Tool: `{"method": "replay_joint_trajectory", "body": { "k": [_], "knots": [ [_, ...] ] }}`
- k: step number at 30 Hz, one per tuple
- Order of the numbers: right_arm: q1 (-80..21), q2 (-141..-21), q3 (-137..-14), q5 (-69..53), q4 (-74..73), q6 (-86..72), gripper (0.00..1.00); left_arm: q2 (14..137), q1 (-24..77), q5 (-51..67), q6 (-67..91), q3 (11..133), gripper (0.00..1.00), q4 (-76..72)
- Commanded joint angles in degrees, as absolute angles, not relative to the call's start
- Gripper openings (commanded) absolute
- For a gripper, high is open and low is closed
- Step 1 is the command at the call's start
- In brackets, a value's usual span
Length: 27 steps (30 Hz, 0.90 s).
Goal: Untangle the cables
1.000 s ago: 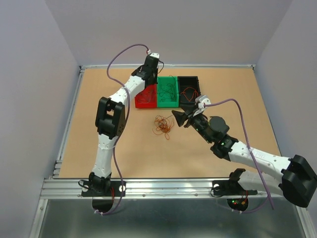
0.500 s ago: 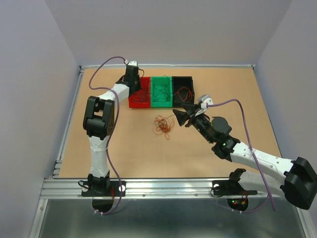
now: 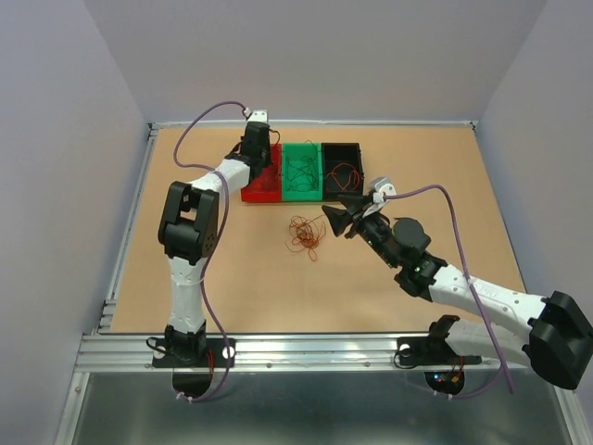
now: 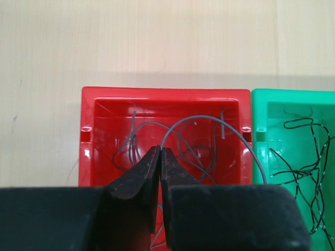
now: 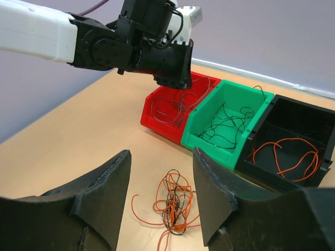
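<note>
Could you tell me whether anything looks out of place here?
A grey wire arches from the red bin across its wall toward the green bin, and a tangled clump lies on the table outside the bins.

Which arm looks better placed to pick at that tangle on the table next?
The right. The right gripper is open, held high over the tangle, pointing about level. The left gripper is off over the red bin, jaws nearly together at a grey wire.
</note>
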<state>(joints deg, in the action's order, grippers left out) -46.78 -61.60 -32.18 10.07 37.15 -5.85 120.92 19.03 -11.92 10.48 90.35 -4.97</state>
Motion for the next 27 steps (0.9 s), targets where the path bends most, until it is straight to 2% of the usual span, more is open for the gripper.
{"method": "replay_joint_trajectory", "body": {
  "k": [1, 5, 9, 16, 19, 25, 27],
  "knots": [
    [-46.41, -61.35, -33.66, 9.93, 38.76, -6.15, 0.56, 119.35, 21.01, -15.74, 8.44, 90.53, 0.17, -6.95],
    [-46.41, -61.08, -33.49, 10.20, 38.76, -6.07, 0.56, 121.72, 20.83, -16.61, 10.02, 92.46, 0.15, -4.05],
    [-46.41, -61.08, -33.40, 10.37, 38.76, -5.98, 0.56, 122.70, 19.87, -18.98, 12.29, 93.95, 0.09, -1.94],
    [-46.32, -60.82, -33.31, 10.55, 38.85, -5.89, 0.56, 123.22, 17.93, -18.55, 14.86, 93.87, 0.08, -1.15],
    [-46.41, -60.65, -33.22, 10.63, 38.76, -5.80, 0.56, 125.23, 17.93, -18.11, 15.29, 96.32, 0.03, 1.83],
    [-46.32, -60.56, -33.22, 10.90, 38.85, -5.63, 0.56, 127.35, 17.93, -18.02, 15.03, 98.43, 0.04, 3.43],
    [-46.32, -60.64, -33.13, 10.90, 38.76, -5.54, 0.56, 127.00, 17.93, -18.19, 14.51, 98.53, 0.09, 3.34]
  ]
}}
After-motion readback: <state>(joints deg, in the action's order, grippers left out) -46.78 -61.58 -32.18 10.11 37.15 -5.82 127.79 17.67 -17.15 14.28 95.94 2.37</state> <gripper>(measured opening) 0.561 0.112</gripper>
